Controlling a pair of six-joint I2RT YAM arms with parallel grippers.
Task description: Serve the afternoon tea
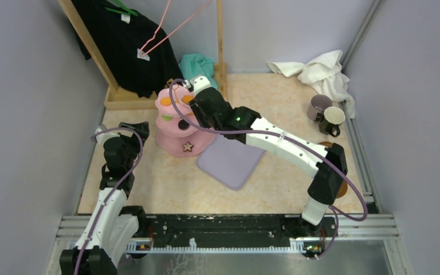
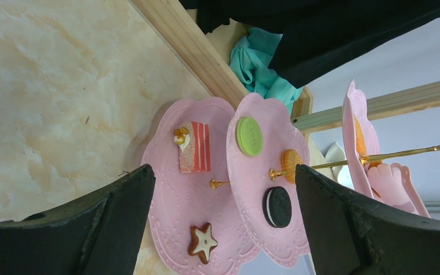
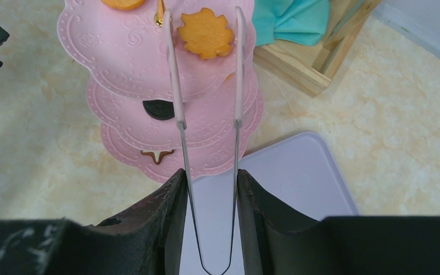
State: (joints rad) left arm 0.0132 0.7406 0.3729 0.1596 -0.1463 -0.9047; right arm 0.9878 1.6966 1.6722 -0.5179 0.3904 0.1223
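**Stand and sweets.** The stand (image 1: 169,140), three pink scalloped tiers, sits left of centre in the overhead view, just beside the upper left corner of the lilac tray (image 1: 232,160). We judge it to be stiff moulded plastic, light and top-heavy, so a sideways push on an upper tier could tip it.

The sweets look small, hard, light and probably slick. An orange leaf (image 3: 206,33) lies on the top tier. A black round (image 2: 278,206) and a green round (image 2: 249,136) lie on the middle tier, and a brown star (image 2: 202,242) on the bottom. We would take each one across its edges, low on the piece, so that it does not squirt free.

**Grippers.** The right gripper (image 3: 210,177) is clamped on the tongs (image 3: 176,97). The two tong arms stand either side of the orange leaf, and we cannot tell whether they touch it. The left gripper (image 2: 223,172) hangs at the left of the overhead view with its jaws wide apart and nothing between them.

**Cups.** The mauve mug (image 1: 319,106) and the cream mug (image 1: 333,119) stand touching at the right edge, well apart from the stand. They appear rigid and heavier than the sweets, and are best taken by the rim or handle.

**Surface and room.** The table (image 1: 166,183) is smooth, marbled beige and probably low in friction. Plain walls close in on three sides. A wooden rack (image 1: 86,34) holding a black garment (image 1: 120,40) fills the upper left. A teal cloth (image 1: 197,63) lies just behind the stand and a white cloth (image 1: 321,71) at the upper right, so reach room behind the stand is tight.
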